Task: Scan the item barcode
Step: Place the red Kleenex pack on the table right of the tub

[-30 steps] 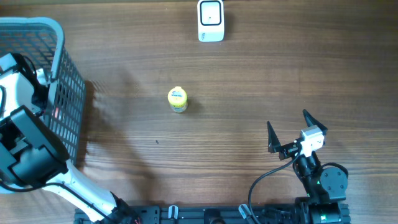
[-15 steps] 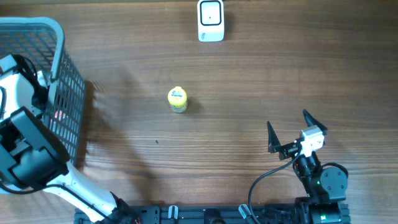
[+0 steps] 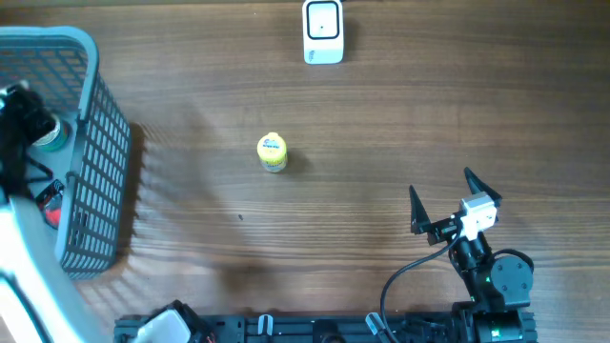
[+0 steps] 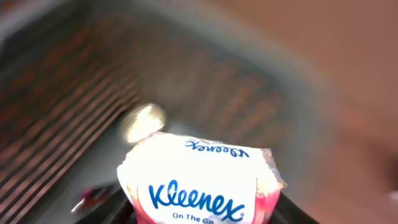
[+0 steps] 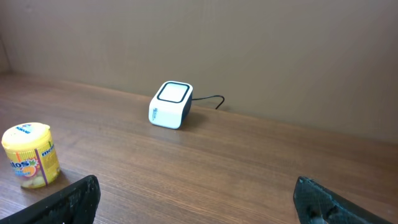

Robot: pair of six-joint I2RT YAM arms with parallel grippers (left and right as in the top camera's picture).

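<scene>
Grasping a tissue pack point(image 4: 200, 177), the left gripper point(image 4: 199, 216) hangs over the basket point(image 3: 103, 162). Right gripper point(image 3: 444, 198) stands spread wide, empty, well apart from the scanner point(image 3: 323, 31)

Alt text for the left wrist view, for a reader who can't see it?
A white-and-pink Kleenex pack fills the lower centre, close to the camera, apparently gripped between the dark fingers of the left gripper at the bottom edge. Behind it, motion-blurred, are the mesh wall of the basket and a small round pale object.
</scene>
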